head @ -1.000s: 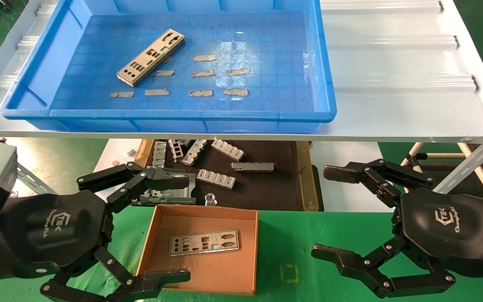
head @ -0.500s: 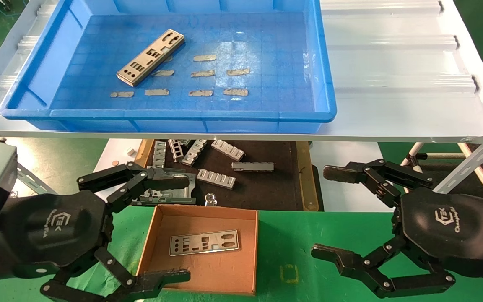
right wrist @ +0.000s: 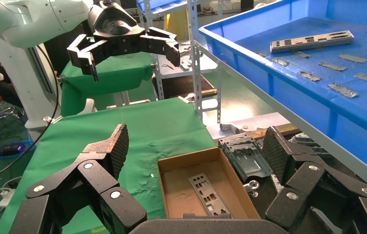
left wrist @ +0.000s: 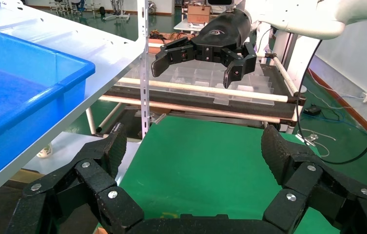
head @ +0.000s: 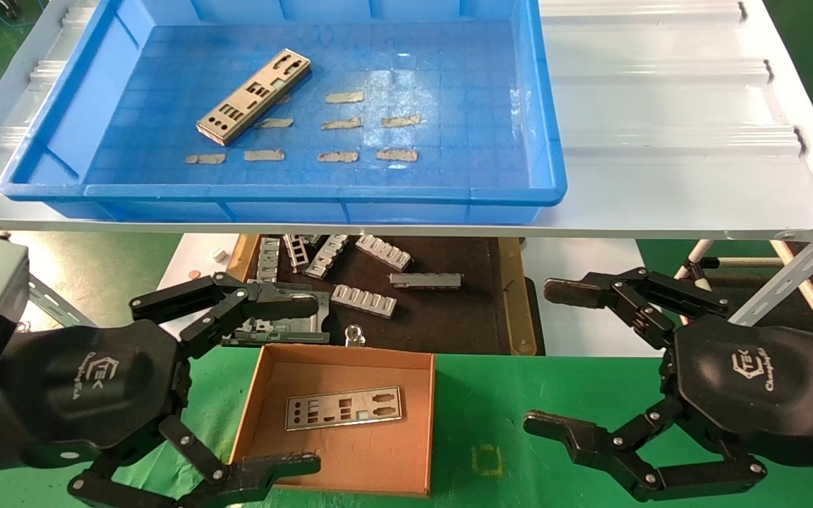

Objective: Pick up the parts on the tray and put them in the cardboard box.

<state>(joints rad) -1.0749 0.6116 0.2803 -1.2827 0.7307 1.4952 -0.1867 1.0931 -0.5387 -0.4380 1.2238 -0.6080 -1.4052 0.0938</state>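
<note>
We see both arms held low over the green tabletop, palms turned toward each other, neither holding anything. The left gripper sits at about 8 o'clock in the head view, its jaws spread wide: one finger reaches over the far left corner of the box, the other over its near left corner. The right gripper sits at about 4 o'clock, well apart from the box, its jaws equally wide open, one finger far and one near. In the left wrist view the right gripper shows across the gap, open and empty; in the right wrist view the left gripper shows the same way.

One part lies flat inside the box, toward its far side, its long edge running left to right. The right wrist view shows it there too, on the plain cardboard floor.

A second part lies in the tray, at about 11 o'clock in the head view, set diagonally in the tray's left half. Small grey patches dot the tray floor beside it.

The tray stands on a white shelf above and beyond the tabletop. Under the shelf, a dark mat carries ribbed brackets, just beyond the box.
</note>
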